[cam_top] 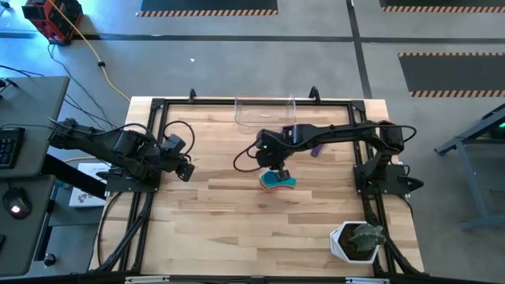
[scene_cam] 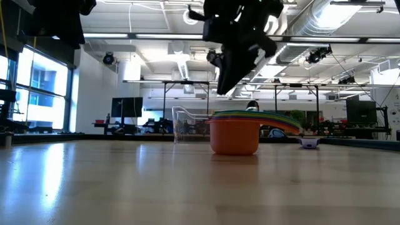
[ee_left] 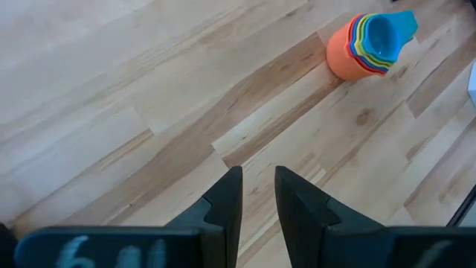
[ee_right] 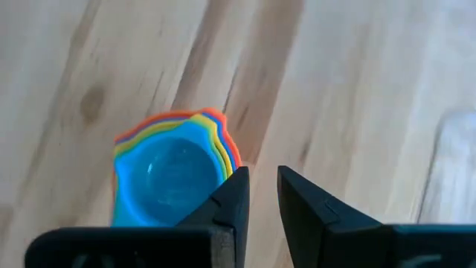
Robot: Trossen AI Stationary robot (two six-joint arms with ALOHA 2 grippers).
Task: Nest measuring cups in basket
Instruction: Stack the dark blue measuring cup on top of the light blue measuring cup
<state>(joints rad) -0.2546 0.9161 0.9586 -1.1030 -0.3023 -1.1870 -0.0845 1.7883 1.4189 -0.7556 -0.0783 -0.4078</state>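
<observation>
Several nested measuring cups [cam_top: 278, 183] stand upright mid-table: orange outermost, then blue, yellow and green, with teal innermost. The low view shows the stack [scene_cam: 234, 134] on its base with its handles fanned to one side. A single purple cup [cam_top: 316, 148] sits apart, toward the far right. The clear basket [cam_top: 264, 110] rests at the far edge. My right gripper [ee_right: 262, 195] hovers just above the stack's far side, its fingers shut to a narrow slit with nothing between them. My left gripper [ee_left: 258, 195] waits at the table's left, also shut.
A white pot with a green plant [cam_top: 357, 241] stands at the near right corner. Black frame rails run along the table's left, right and far edges. Bare wood [cam_top: 237, 229] lies between the stack and the near edge.
</observation>
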